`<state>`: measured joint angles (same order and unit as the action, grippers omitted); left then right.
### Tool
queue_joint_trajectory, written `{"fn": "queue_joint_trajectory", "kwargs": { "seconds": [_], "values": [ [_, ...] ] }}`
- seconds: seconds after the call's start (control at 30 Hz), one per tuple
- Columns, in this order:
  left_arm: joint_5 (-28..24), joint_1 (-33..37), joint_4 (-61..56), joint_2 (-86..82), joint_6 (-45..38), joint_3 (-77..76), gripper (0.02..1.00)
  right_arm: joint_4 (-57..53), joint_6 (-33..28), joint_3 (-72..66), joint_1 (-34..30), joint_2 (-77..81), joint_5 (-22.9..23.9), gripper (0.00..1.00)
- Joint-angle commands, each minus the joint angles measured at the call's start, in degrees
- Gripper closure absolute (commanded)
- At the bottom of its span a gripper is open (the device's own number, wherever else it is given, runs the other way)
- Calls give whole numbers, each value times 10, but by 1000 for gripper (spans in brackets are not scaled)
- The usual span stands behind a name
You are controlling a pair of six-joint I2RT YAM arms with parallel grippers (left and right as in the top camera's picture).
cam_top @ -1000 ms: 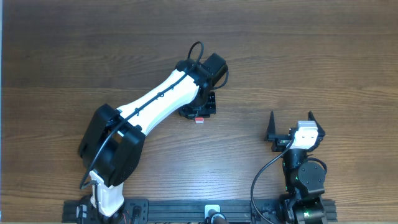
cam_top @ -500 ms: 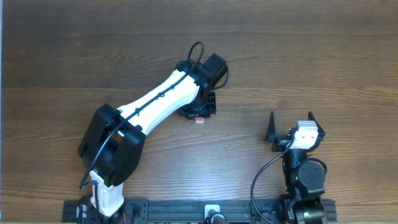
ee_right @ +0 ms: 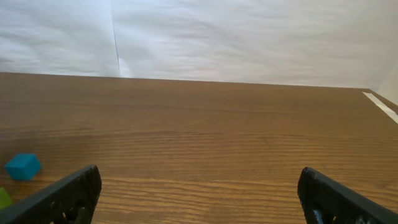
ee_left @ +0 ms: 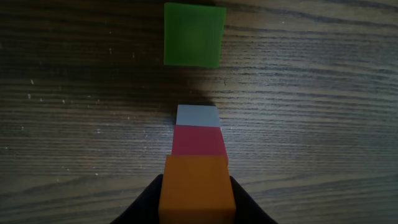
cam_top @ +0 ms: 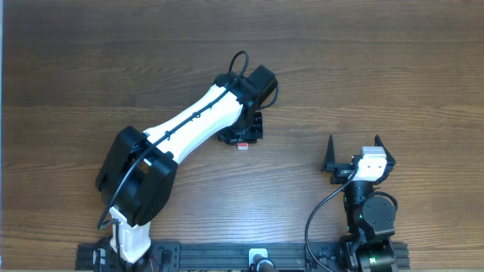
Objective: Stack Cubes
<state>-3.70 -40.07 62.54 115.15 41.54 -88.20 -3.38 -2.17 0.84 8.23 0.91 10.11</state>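
Left gripper (ee_left: 198, 205), letting go of the orange cube (ee_left: 196, 183) in line with the red cube (ee_left: 198, 142) and pale grey cube (ee_left: 198, 116), green cube (ee_left: 194, 34) well apart: check its edges are square over the red cube and back away only once it sits flat.

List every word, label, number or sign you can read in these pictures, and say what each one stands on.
No text can be read anywhere.
The orange cube, red cube, pale grey cube, green cube and blue cube show plain faces.
The table shows wood grain alone.
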Motion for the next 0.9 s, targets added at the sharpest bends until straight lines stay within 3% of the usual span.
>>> {"fn": "queue_joint_trajectory", "kwargs": {
  "seconds": [0.03, 0.3, 0.47, 0.9],
  "values": [
    [-5, -2, -2, 11, -4, -10, 698, 0, -2, -5, -3, -6, -4, 9],
    [-5, -2, -2, 11, -4, -10, 684, 0, -2, -5, -3, -6, -4, 7],
    [-5, -2, -2, 11, -4, -10, 617, 0, -3, -5, -3, -6, -4, 9],
    [-3, -2, -4, 11, -4, -10, 178, 0, -2, -5, -3, -6, -4, 9]
  ]
}}
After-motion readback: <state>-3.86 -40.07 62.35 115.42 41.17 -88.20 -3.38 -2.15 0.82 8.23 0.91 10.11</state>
